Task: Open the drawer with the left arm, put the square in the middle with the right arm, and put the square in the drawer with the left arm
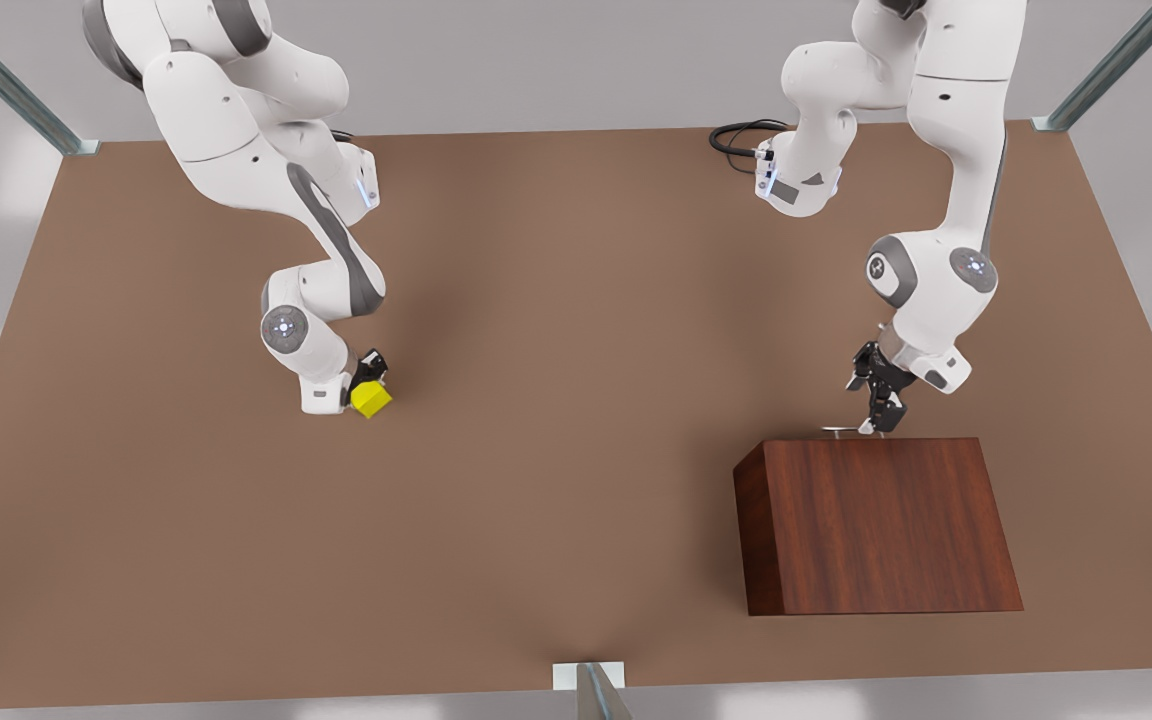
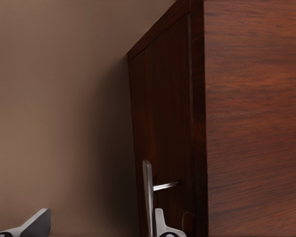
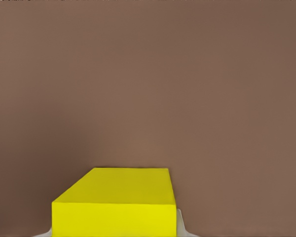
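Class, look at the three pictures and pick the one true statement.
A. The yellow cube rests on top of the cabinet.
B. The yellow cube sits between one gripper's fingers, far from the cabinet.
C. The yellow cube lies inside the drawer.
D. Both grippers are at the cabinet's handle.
B. The right gripper is shut on the yellow cube far from the cabinet, while the left gripper is at the handle.

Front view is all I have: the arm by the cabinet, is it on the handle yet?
Observer: The left arm's jaws are open, straddling the handle, one finger between bar and drawer front.
Operator: Drawer opened?
Observer: No, its front looks flush with the cabinet.
Operator: And the cube at the other arm?
Observer: The right arm's jaws are shut on the cube, pale pads against both sides.
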